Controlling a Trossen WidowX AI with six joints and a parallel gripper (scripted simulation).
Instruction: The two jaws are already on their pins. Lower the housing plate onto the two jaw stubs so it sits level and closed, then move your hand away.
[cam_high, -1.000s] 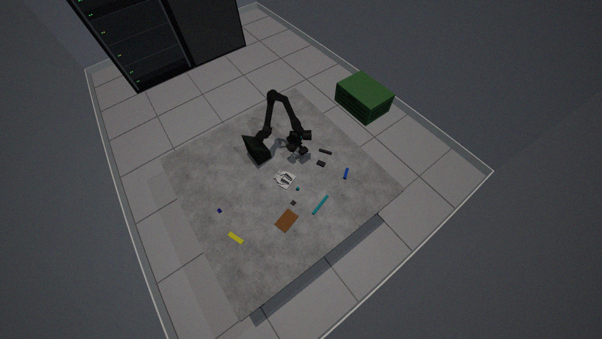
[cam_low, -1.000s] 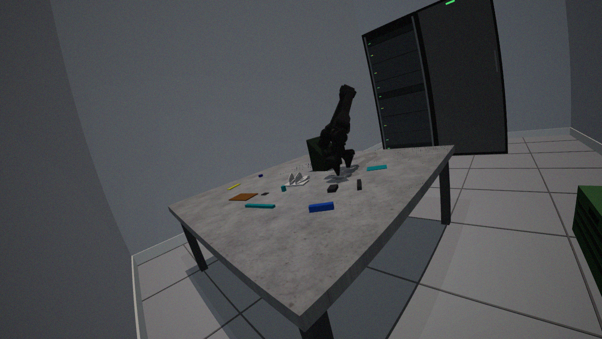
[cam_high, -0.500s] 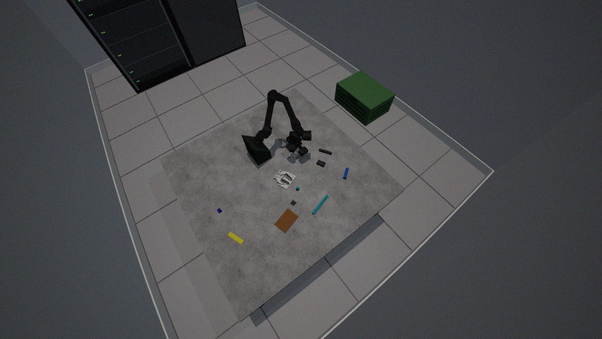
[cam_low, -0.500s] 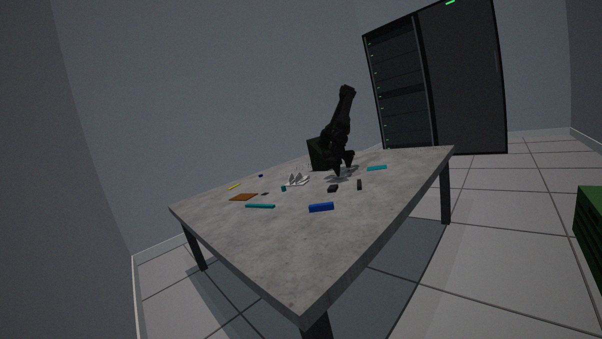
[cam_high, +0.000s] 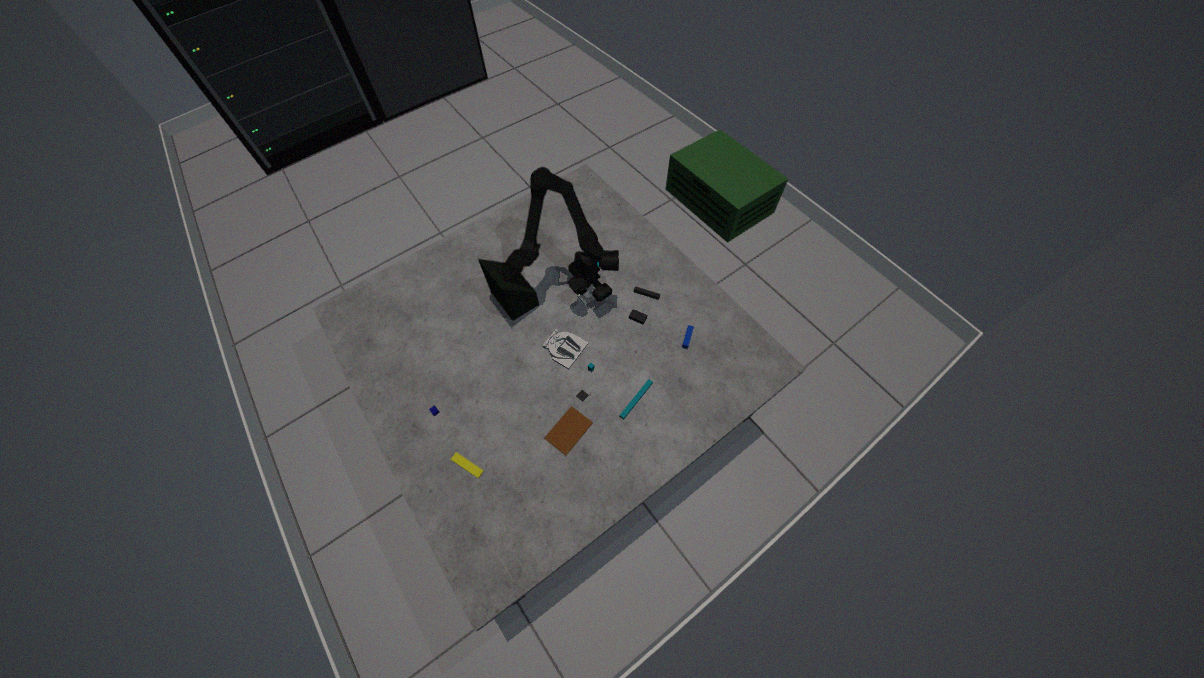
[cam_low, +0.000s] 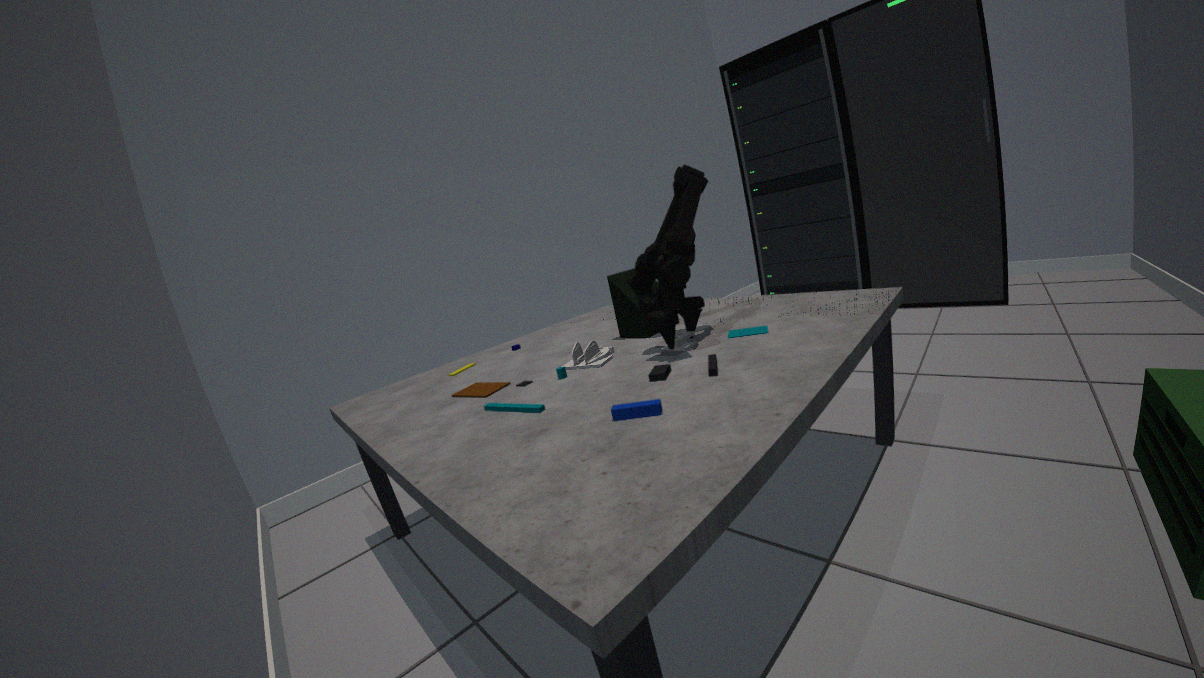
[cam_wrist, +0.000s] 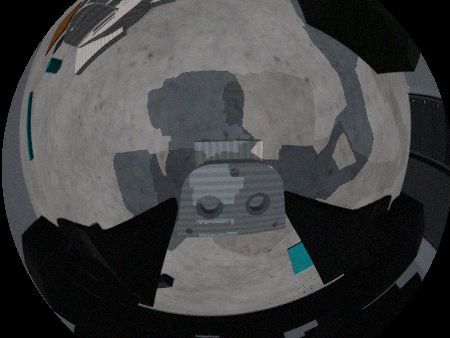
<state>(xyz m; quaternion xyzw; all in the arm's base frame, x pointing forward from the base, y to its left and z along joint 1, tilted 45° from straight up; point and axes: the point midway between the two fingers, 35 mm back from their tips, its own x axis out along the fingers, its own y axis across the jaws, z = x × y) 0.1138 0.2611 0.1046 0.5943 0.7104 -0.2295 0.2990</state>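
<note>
The white base (cam_high: 568, 363) (cam_low: 599, 363) (cam_wrist: 100, 46) lies on the table, with two grey jaws (cam_high: 572, 342) (cam_low: 592, 348) on it; they also show at the upper left of the wrist view. The housing plate (cam_wrist: 232, 177) is grey, with a rounded outline and two large holes. It lies apart from the base, below my gripper (cam_high: 589, 291) (cam_low: 681, 338) (cam_wrist: 231, 197). My gripper is open and points down, one finger to each side of the plate in the wrist view. Whether either finger touches it cannot be told. The stubs are too small to make out.
Two black blocks (cam_high: 637, 316) (cam_high: 647, 293), a blue bar (cam_high: 688, 336) (cam_low: 636, 410) and a small teal piece (cam_high: 591, 367) (cam_low: 561, 373) (cam_wrist: 54, 65) lie around. A teal strip (cam_high: 636, 399), brown plate (cam_high: 568, 431) and yellow bar (cam_high: 466, 464) lie farther off. A flat teal block (cam_low: 748, 331) (cam_wrist: 300, 258) lies near the gripper.
</note>
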